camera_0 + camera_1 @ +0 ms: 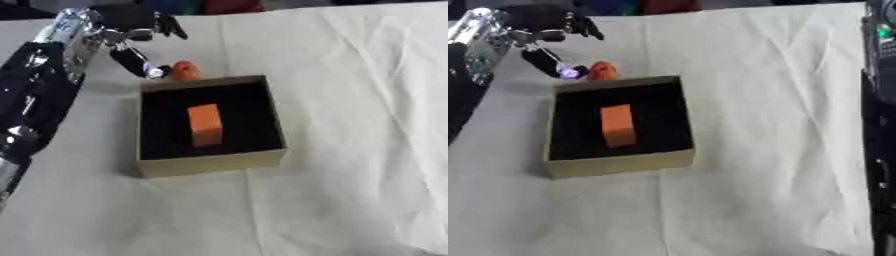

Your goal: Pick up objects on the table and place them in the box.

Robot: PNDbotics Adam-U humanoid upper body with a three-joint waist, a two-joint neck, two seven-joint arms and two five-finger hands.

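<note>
Orange block (205,124), black-lined tan box (210,164)

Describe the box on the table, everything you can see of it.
The box is a shallow, rectangular, open-topped tray with tan walls that look like cardboard and a black lining inside. It sits flat on the white cloth, slightly askew in the view. An orange block lies in it, near the middle of the black floor. Just behind its far wall is a small orange object, with the left hand over it; whether either touches the box cannot be told.
</note>
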